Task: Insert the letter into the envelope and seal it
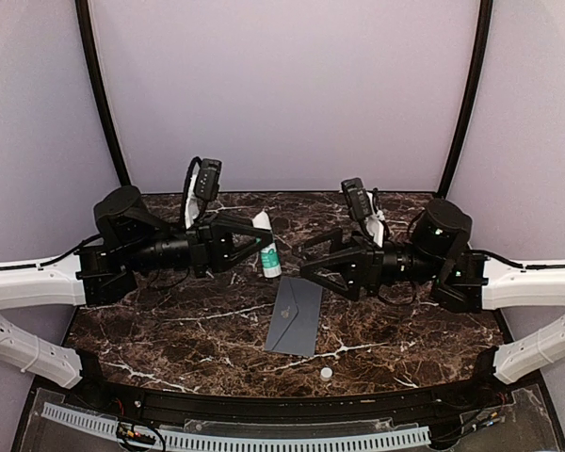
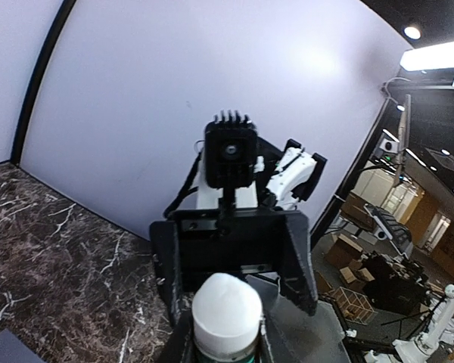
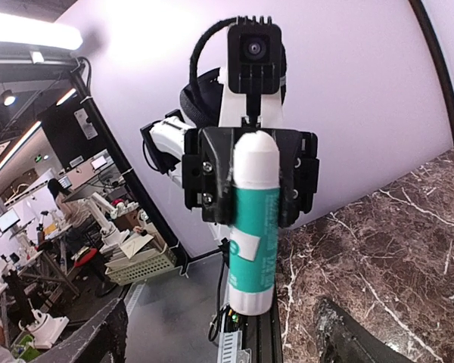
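1. Left gripper [image 1: 257,241] clamped on a white-and-teal glue stick [image 1: 267,247], its grip taken near the stick's rounded white end, the teal body hanging below the fingers
2. Right gripper [image 1: 308,258], jaws spread wide and holding nothing, faces the left gripper head-on; the stick stands in the gap between the two, clear of the right gripper's fingers
3. The envelope [image 1: 295,315], slate-grey, lies flat below and between both grippers, its far end just under the right gripper's lower finger in the overhead view, touched by neither
4. A small white cap [image 1: 326,373] sits loose beyond the envelope's near end, well below the right gripper
5. All rests on a dark veined marble table [image 1: 169,330]
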{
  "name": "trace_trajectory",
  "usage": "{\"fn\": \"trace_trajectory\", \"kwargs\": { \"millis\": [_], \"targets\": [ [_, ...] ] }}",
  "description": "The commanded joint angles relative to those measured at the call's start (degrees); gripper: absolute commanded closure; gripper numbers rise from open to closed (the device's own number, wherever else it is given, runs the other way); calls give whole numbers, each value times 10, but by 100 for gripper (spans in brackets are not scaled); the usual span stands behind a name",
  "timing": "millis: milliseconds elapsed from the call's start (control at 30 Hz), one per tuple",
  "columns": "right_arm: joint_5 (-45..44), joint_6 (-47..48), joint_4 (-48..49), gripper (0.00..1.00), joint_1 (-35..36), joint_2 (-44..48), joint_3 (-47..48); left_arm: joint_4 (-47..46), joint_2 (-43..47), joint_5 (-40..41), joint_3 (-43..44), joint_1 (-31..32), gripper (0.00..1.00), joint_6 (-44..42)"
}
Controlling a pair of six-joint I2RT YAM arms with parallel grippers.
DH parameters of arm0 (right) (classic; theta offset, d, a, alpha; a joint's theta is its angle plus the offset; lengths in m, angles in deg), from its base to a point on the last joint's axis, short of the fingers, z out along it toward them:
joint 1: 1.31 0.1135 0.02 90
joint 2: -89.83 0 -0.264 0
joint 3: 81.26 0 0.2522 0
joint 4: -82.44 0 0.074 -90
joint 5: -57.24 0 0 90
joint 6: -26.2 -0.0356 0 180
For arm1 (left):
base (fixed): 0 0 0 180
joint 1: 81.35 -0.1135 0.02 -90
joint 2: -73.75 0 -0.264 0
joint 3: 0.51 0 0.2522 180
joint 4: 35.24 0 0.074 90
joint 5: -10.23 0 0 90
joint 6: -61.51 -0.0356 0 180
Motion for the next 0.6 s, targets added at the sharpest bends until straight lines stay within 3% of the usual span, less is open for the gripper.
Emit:
{"fn": "trace_trajectory", "kwargs": {
  "millis": [0,200,567],
  "targets": [
    [74,2,55,20,15,-38,31,-116,5,-99,-6,2,100,36],
    [107,1,59,30,37,-83,76,-157,-5,-155,-3,3,100,62],
    [159,-41,137,59,54,-136,107,-178,-16,-167,-2,5,100,69]
  ]
}}
